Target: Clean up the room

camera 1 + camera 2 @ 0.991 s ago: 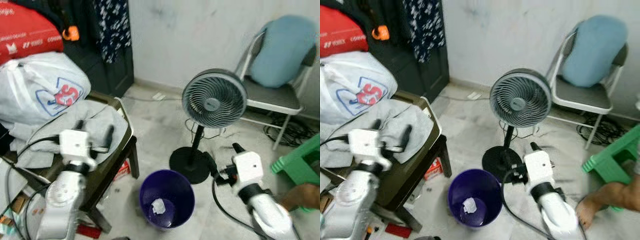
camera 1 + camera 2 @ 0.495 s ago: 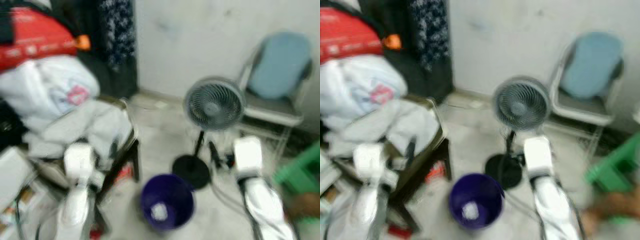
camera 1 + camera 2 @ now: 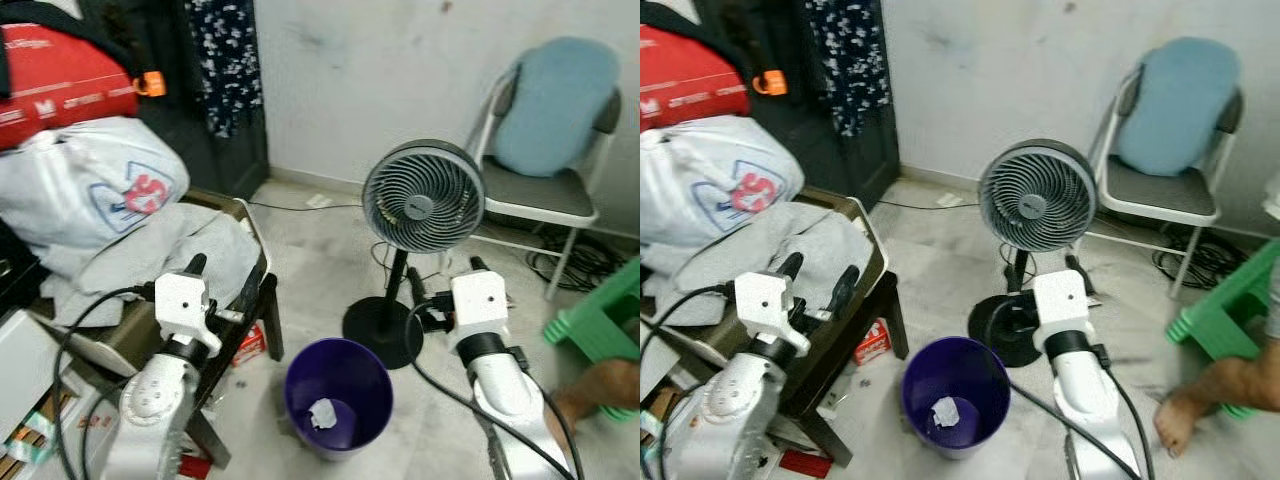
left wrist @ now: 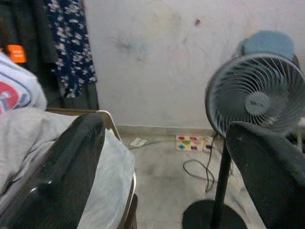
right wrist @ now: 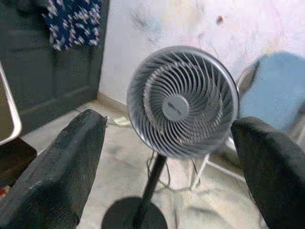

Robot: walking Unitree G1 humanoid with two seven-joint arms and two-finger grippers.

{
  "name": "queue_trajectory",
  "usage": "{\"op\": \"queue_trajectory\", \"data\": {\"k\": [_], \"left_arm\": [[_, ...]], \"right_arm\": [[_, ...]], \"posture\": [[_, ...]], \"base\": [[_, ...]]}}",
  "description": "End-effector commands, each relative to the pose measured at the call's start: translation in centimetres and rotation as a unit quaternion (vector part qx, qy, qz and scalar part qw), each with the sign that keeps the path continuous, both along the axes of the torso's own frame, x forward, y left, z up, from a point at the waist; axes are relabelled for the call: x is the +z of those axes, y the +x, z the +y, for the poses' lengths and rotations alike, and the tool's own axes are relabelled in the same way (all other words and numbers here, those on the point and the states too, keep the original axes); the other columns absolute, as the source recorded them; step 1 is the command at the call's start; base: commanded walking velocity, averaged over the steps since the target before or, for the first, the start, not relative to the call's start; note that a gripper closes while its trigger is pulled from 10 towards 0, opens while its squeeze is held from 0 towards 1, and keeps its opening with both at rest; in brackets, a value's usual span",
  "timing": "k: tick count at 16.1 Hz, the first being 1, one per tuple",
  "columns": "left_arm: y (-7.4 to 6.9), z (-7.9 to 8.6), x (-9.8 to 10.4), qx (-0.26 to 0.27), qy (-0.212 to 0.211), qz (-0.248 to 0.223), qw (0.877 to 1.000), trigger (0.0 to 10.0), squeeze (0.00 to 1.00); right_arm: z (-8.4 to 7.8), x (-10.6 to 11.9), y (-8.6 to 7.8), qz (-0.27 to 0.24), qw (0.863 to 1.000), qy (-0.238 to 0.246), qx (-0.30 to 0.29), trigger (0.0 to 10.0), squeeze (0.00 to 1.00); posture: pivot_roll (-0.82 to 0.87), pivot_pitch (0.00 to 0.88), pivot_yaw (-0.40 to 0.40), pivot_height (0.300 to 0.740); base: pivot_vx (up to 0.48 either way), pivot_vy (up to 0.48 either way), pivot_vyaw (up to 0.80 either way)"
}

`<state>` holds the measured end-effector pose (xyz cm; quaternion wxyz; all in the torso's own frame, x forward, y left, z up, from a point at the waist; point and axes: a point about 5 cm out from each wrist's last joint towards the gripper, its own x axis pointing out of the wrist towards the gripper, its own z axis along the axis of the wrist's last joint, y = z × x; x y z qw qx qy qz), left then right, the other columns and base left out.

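Room clutter sits mostly on the left — bags and grey cloth (image 3: 140,250) piled on a table (image 3: 872,262) — and both grippers, left (image 3: 815,281) and right (image 3: 441,279), hover spread and empty, so a careless swing could topple the fan (image 3: 423,197) or tip the purple bin (image 3: 338,394).

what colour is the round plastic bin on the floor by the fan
The round plastic bin is deep purple, clearest in the left eye view, with a crumpled white scrap of paper inside.

Floor (image 3: 320,260) with bin (image 3: 338,395), fan (image 3: 422,198)

Head down-looking, wrists level (both facing fan (image 5: 183,102))
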<state>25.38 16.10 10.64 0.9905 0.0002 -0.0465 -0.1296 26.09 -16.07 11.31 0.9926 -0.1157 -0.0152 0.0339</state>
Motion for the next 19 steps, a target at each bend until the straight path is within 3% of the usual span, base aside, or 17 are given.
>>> {"op": "queue_trajectory", "data": {"k": [1, 2, 4, 7, 10, 16, 19], "left_arm": [[-0.3, 0.0, -0.1, -0.009, 0.01, 0.006, 1.0, 10.0, 0.0], [-0.5, 0.0, -0.5, -0.007, 0.005, 0.01, 1.0, 10.0, 0.0], [-0.6, -0.9, -0.6, -0.006, 0.01, -0.002, 1.0, 10.0, 0.0], [-1.3, -2.5, -1.1, -0.014, 0.012, -0.003, 1.0, 10.0, 0.0], [-1.6, -3.5, -1.3, -0.022, -0.025, 0.014, 0.999, 10.0, 0.0], [-0.8, -3.3, -1.0, -0.016, -0.016, 0.003, 1.0, 10.0, 0.0], [-1.3, -3.4, -1.3, -0.015, -0.017, 0.009, 1.0, 10.0, 0.0]], "right_arm": [[0.5, 0.7, 0.0, -0.013, 1.0, -0.003, 0.007, 10.0, 0.0], [1.3, 0.6, -0.5, -0.014, 1.0, 0.006, 0.02, 10.0, 0.0], [2.1, 1.0, -0.8, -0.031, 0.998, -0.024, 0.052, 10.0, 0.0], [1.9, 1.2, -0.2, -0.027, 0.998, -0.02, 0.045, 10.0, 0.0], [2.3, 0.6, -0.6, -0.011, 0.999, -0.012, 0.034, 10.0, 0.0], [1.8, 0.5, -0.5, -0.006, 1.0, -0.009, 0.023, 10.0, 0.0], [1.5, 0.4, -0.5, -0.004, 1.0, -0.009, 0.019, 10.0, 0.0]], "posture": [[0.01, 0.004, 0.019, 0.74], [0.0, 0.017, 0.03, 0.74], [0.0, 0.02, 0.024, 0.74], [0.0, 0.024, 0.014, 0.74], [0.01, 0.038, 0.015, 0.74], [0.0, 0.042, 0.022, 0.74], [0.0, 0.047, 0.02, 0.74]], "base": [[0.0, 0.0, 0.0], [0.0, 0.0, 0.0], [0.0, 0.0, 0.4], [0.0, 0.0, 0.8], [0.0, 0.0, 0.8], [0.0, 0.0, 0.8], [0.0, 0.0, 0.8]]}}
